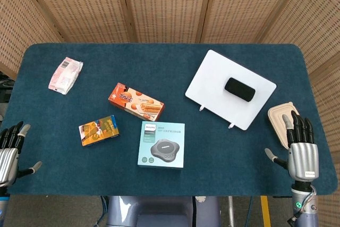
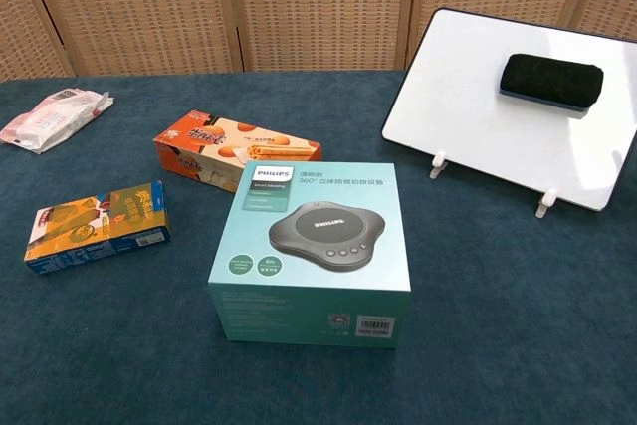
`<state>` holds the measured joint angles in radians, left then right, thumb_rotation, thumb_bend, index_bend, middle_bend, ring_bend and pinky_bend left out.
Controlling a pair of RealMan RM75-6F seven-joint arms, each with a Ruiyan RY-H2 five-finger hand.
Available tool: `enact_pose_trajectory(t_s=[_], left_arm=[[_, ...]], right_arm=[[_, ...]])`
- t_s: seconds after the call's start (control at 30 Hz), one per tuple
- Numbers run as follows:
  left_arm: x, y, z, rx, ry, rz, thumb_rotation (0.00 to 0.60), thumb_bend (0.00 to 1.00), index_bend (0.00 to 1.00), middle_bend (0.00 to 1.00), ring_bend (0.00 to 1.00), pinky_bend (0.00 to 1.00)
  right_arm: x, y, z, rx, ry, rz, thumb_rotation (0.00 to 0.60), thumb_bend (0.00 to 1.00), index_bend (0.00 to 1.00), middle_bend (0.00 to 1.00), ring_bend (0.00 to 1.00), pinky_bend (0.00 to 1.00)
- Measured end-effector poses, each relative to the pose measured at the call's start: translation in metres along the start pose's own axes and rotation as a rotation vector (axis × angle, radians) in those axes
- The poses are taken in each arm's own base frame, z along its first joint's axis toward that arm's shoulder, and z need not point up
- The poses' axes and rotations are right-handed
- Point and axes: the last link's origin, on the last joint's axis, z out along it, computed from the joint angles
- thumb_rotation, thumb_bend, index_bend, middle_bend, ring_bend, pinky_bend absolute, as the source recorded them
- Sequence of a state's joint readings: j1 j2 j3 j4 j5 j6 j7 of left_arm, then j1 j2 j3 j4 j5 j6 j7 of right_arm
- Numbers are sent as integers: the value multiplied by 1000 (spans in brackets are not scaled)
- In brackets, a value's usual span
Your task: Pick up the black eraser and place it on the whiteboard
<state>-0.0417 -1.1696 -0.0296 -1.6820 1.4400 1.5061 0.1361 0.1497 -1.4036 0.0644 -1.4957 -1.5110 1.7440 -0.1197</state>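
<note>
- The black eraser (image 1: pixel 239 89) lay on the whiteboard (image 1: pixel 212 81), toward the board's right half, with nothing touching it; the chest view showed it (image 2: pixel 550 81) resting high on the tilted white surface (image 2: pixel 468 97).
- The whiteboard stood on the right side of the blue-covered table (image 1: pixel 175 57), propped on small white feet along its near edge.
- The right hand (image 1: pixel 302 150) hung at the table's near right corner, well apart from the board, fingers straight and spread, thumb out to the side, holding nothing.
- The left hand (image 1: pixel 9 151) sat at the near left edge of the table, partly cut off by the frame, fingers extended and apart, thumb out, also empty.
- Neither hand appeared in the chest view.
- A beige lidded container (image 1: pixel 280 115) lay just beyond the right hand, beside the board's right corner.
- A teal Philips box (image 1: pixel 162 144) stood near the front middle, an orange biscuit box (image 1: pixel 136 102) behind it, a small orange and blue box (image 1: pixel 99 129) to its left.
- A pink and white packet (image 1: pixel 65 74) lay at the far left.
</note>
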Motion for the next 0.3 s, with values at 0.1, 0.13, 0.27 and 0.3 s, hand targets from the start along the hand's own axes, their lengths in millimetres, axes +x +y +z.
enact_pose_trajectory(t_s=[0.1, 0.13, 0.27, 0.3], left_arm=[[1, 0, 0, 0, 4, 3, 600, 155, 0, 0, 0, 0], [1, 0, 0, 0, 6, 3, 600, 155, 0, 0, 0, 0], [1, 0, -2, -4, 9, 4, 600, 155, 0, 0, 0, 0], [2, 0, -2, -6, 10, 3, 600, 155, 0, 0, 0, 0]], right_arm=[[1, 2, -3, 13, -16, 2, 600, 0, 0, 0, 0, 0], [1, 3, -3, 12, -17, 4, 600, 0, 0, 0, 0, 0], [3, 2, -4, 16, -13, 2, 600, 0, 0, 0, 0, 0], [3, 2, -5, 17, -13, 3, 600, 0, 0, 0, 0, 0]])
